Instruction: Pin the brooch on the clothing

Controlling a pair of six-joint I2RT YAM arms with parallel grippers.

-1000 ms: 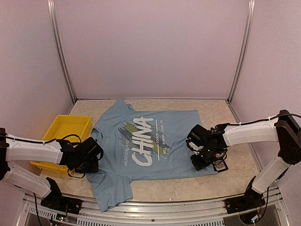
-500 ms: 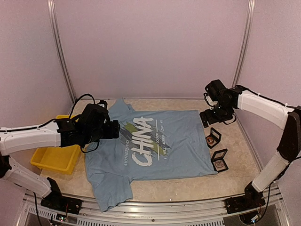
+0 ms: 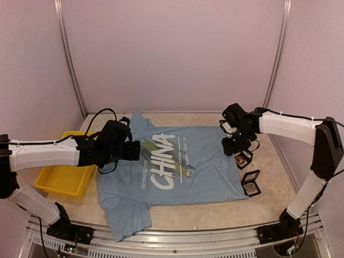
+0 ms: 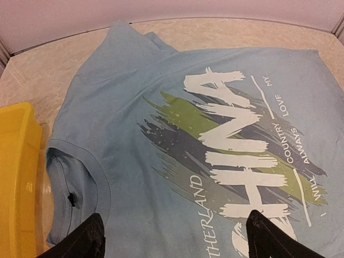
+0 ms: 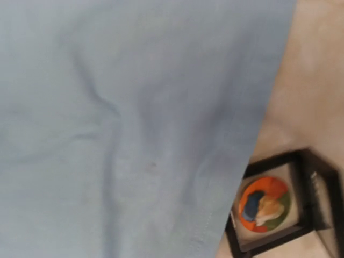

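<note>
Two fingers (image 4: 91,239) of the left gripper (image 4: 174,220) stand spread above the shirt (image 4: 161,107), which lies flat on the table (image 3: 215,215). Whether the right gripper (image 3: 233,144), over the shirt's hem, is spread I cannot tell. Just beside that hem the brooch (image 5: 263,207) sits in a black box (image 5: 279,160).

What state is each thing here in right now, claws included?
T-shirt: spread flat, print facing up, no brooch visible on it.
Brooch: inside its black case.
Black case: on the table by the shirt's hem.
Second case: on the table nearby.
Yellow bin: upright beside the collar.
Left gripper: open, holding nothing, above the shirt.
Right gripper: over the hem; open or shut unclear.
</note>
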